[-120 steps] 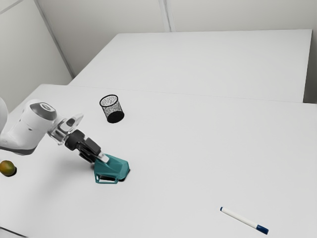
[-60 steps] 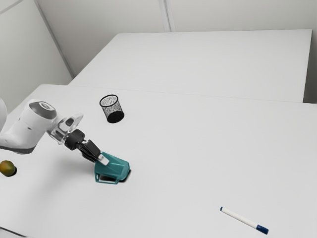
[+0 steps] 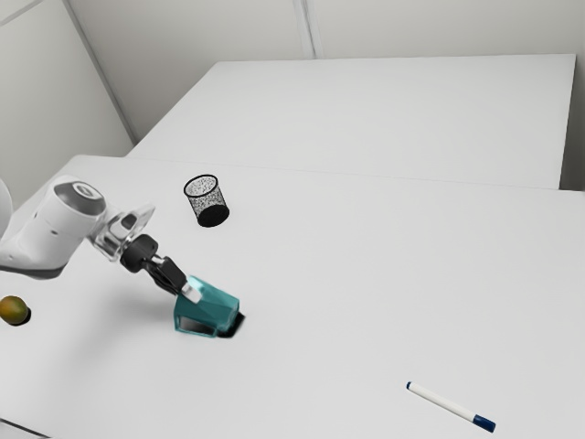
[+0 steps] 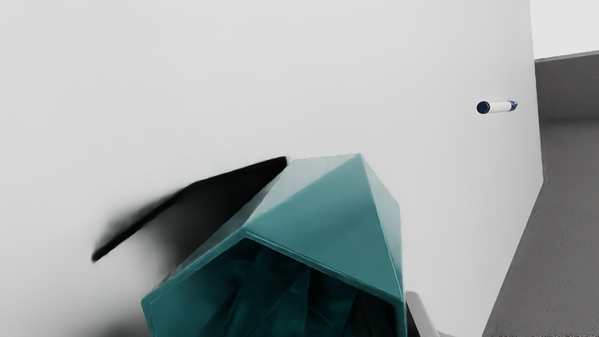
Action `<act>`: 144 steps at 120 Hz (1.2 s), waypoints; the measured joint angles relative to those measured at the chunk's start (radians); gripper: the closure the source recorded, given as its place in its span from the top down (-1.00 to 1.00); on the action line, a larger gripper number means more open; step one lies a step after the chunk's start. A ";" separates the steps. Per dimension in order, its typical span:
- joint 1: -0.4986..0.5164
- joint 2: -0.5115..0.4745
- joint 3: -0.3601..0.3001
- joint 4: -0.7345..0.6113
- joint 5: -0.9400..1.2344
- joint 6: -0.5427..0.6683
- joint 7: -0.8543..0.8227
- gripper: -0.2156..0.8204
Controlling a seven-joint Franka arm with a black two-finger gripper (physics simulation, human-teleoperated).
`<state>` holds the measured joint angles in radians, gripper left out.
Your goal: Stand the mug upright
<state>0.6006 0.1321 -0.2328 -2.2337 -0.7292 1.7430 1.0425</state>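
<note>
At six o'clock from the mesh cup (image 3: 208, 198) in the exterior view, your gripper (image 3: 191, 292) pinches the mug (image 3: 214, 305), which leans well off upright. Your grasp looks made; righting and releasing it remain.

White surface (image 3: 347, 274), three things spread around the gripper (image 3: 190, 294)!
And here's the layout: the black mesh cup (image 3: 207, 199) stands upright beyond the gripper, a thin seam (image 3: 366, 175) running across farther back; over on the gripper's exterior-view-left side sits a round, orange-green fruit (image 3: 14, 310); and way out to its exterior-view right, closer to the camera, the white marker (image 3: 448, 404) with dark blue ends lies on its side, well apart from the gripper!
</note>
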 joint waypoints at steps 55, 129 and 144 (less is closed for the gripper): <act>-0.013 -0.150 -0.210 0.001 0.266 0.193 -0.102 -0.93; -0.069 -0.140 -0.353 -0.005 0.697 0.451 -0.423 -0.93; -0.076 -0.138 -0.360 -0.013 0.732 0.468 -0.472 -0.93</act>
<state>0.5245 -0.0054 -0.5926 -2.2466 0.0029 2.2106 0.5702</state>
